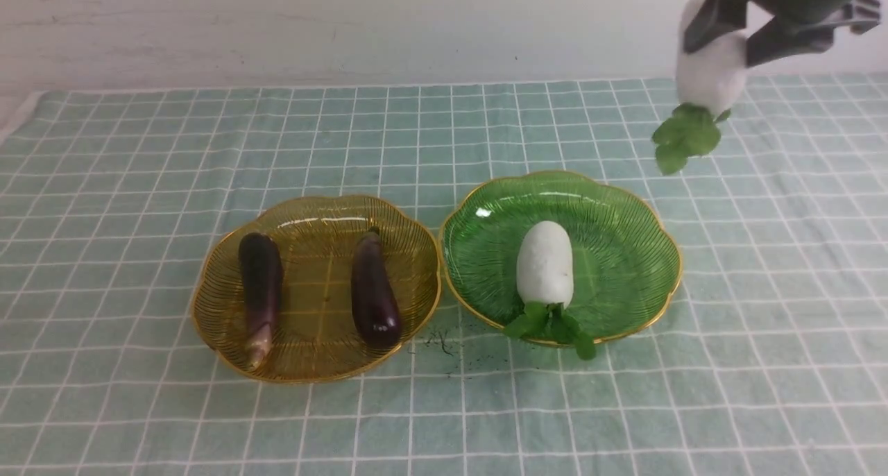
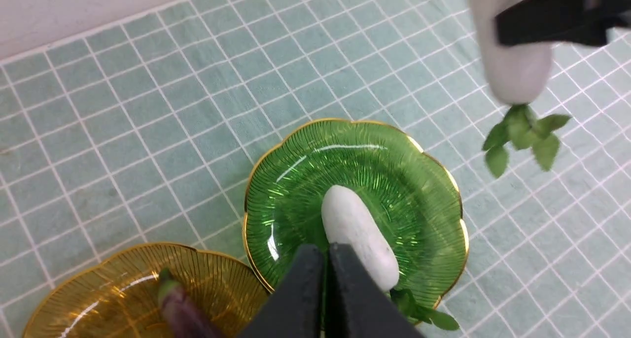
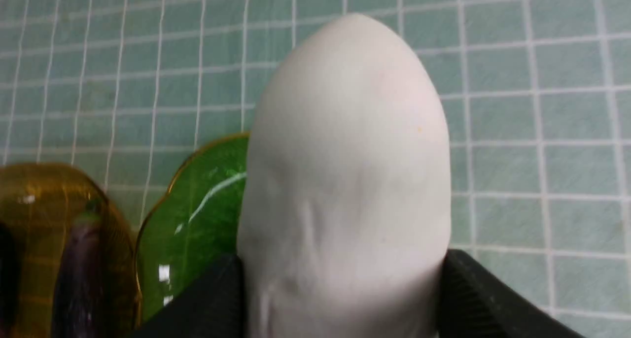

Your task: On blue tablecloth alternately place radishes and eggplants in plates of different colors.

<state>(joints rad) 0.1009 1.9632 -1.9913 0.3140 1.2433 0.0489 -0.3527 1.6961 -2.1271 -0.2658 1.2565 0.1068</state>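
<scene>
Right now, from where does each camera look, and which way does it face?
Front view: between the arms, facing forward over the tablecloth; it shows the right gripper holding a radish.
Left wrist view: on the left wrist, facing down to the green plate; the shut left gripper and the right gripper show.
Right wrist view: on the right wrist, facing down past the held radish; its own fingers show.
The front and left wrist views share both radishes.

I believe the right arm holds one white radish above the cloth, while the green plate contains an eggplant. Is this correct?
Not quite: the green plate contains a white radish, as the front view shows. The right arm does hold another white radish above the cloth.
</scene>
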